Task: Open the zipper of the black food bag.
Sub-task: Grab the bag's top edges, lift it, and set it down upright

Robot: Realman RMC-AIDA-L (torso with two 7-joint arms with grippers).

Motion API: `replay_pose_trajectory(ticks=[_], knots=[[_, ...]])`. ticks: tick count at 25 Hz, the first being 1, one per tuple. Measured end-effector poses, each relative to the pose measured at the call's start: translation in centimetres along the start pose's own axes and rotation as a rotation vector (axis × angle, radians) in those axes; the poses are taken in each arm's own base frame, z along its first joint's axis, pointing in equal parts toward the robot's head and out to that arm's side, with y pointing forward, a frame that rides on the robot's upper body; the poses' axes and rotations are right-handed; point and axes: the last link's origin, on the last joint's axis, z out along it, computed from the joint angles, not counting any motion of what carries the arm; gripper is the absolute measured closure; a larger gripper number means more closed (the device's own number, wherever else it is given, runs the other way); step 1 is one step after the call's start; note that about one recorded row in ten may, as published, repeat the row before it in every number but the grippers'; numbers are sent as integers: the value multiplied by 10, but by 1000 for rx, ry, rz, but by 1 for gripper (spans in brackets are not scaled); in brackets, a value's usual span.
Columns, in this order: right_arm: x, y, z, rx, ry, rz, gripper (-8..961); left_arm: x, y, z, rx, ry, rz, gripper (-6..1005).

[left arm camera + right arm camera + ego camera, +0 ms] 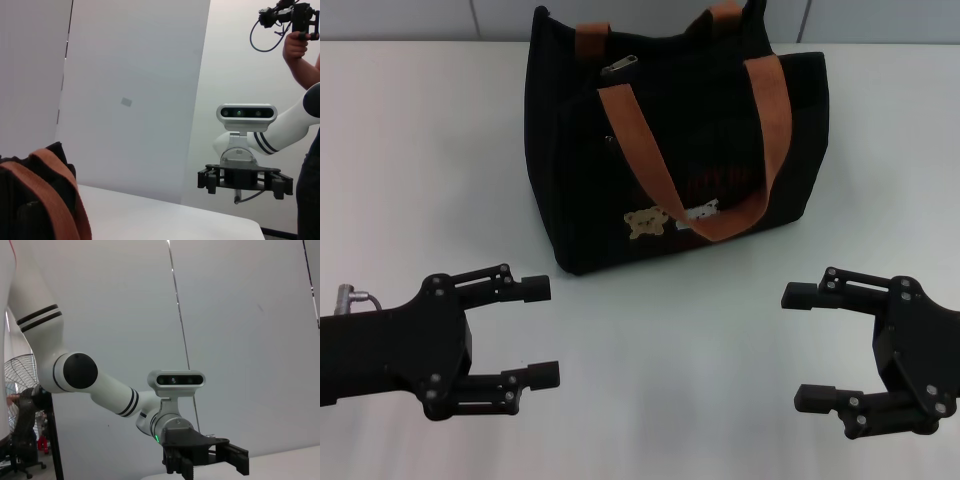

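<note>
Black food bag [670,150] upright at desk [420,150] far-centre. Zipper [620,66] pull on top, L end, track running L-R. Left gripper [538,332] & right gripper [808,345] both near edge, fingers wide, holding nothing. Left looks nearer the pull.

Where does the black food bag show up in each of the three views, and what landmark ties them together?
Head view: the black food bag stands at top centre on the white table, beyond both open grippers.
Left wrist view: only one corner of it, with an orange strap, shows at the lower left.
Right wrist view: not in it.
Shared landmark: the white table, seen in the head and left wrist views; its edge barely enters the right wrist view.
</note>
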Motion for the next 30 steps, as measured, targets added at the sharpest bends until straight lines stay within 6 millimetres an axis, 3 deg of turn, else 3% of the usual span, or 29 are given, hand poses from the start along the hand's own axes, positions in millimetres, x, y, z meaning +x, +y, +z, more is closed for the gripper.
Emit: replay_pose_trajectory(ticks=[7, 17, 24, 26, 30], knots=[[0, 0, -1, 6, -3, -1, 123, -6, -6, 1, 81, 13, -11, 256], [4, 3, -9, 64, -14, 8, 123, -31, -47, 20, 426, 58, -56, 285], [6, 6, -22, 148, -35, 14, 123, -45, -55, 45, 466, 26, -49, 305], [7, 7, -23, 150, -39, 17, 123, -50, -62, 60, 489, -2, -33, 311], [8, 8, -23, 153, -39, 20, 123, -53, -66, 67, 527, -7, -34, 322]])
